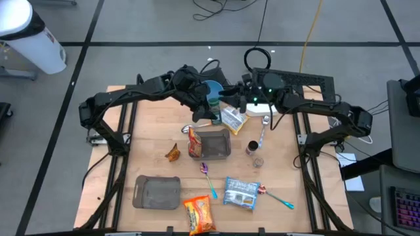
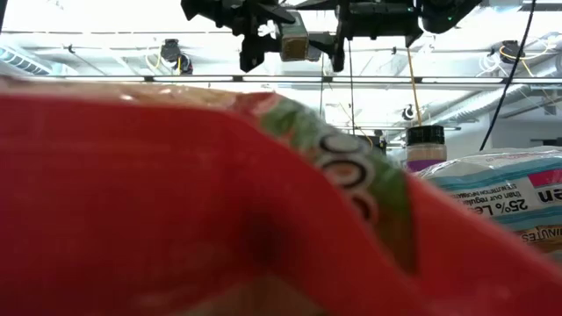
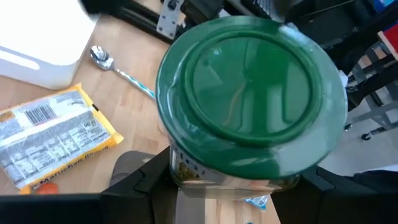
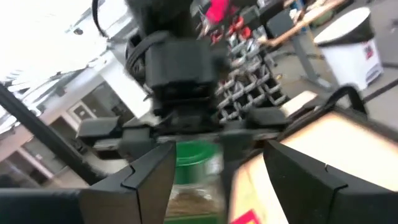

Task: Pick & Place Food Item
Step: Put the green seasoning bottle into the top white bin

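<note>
A glass jar with a green lid (image 3: 249,93) hangs above the far middle of the table (image 1: 151,157), and my left gripper (image 3: 236,186) is shut on it. In the high view the lid (image 1: 215,101) shows just ahead of that gripper (image 1: 207,113). My right gripper (image 4: 217,174) faces the jar (image 4: 196,180) from the table's right side. It is open, one finger on either side of the jar and apart from it. In the low view the jar (image 2: 294,39) shows high up between the dark fingers of both arms. My left gripper pinches the jar's glass body (image 3: 186,171), just under the lid, between its two fingers (image 3: 140,186). The fingers come from the table's left, slanting a little downward. The jar is upright and lifted clear of the table.
Below the arms lie a yellow packet (image 1: 233,119), a grey tray (image 1: 213,143) with a red bag (image 1: 194,141) in it, a small jar (image 1: 252,147) and spoons. Nearer are a second grey tray (image 1: 157,192), a blue-white packet (image 1: 241,193) and an orange bag (image 1: 200,213), which fills the low view.
</note>
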Robot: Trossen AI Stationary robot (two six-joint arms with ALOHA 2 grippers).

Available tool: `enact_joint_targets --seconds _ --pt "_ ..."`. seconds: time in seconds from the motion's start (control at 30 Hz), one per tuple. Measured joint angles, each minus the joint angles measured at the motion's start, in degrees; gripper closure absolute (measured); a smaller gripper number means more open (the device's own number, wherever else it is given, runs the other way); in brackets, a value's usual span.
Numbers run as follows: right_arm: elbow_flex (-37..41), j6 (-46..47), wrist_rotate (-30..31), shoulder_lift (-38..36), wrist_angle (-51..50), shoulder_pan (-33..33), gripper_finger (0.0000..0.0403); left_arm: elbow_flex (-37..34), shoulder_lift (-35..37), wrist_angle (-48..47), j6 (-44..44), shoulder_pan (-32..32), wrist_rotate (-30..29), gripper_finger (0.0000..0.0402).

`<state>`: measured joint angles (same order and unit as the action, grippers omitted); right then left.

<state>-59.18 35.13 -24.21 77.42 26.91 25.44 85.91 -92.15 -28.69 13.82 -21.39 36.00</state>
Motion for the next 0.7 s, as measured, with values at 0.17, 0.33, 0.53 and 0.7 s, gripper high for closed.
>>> enact_joint_targets --seconds 0.17,0.33,0.53,0.7 --pt "-0.02 0.92 -5.00 -2.72 -1.95 4.94 0.0166 0.13 1.31 -0.66 -1.04 -0.41 0.20 0.0195" --pt "-1.00 2.83 -8.08 -4.58 -2.38 8.87 0.0165 3.01 2.01 -3.27 -3.16 -1.43 -1.52 0.0195" --pt "-15.76 -7.47 -10.32 -3.84 -17.47 11.40 0.0165 8.13 1.76 -8.16 -7.60 -2.63 -4.83 0.0195" --pt "-27.07 -16.72 -8.99 0.72 -33.41 11.10 0.0159 9.65 1.76 -9.16 -8.28 -3.48 -5.46 0.0195"
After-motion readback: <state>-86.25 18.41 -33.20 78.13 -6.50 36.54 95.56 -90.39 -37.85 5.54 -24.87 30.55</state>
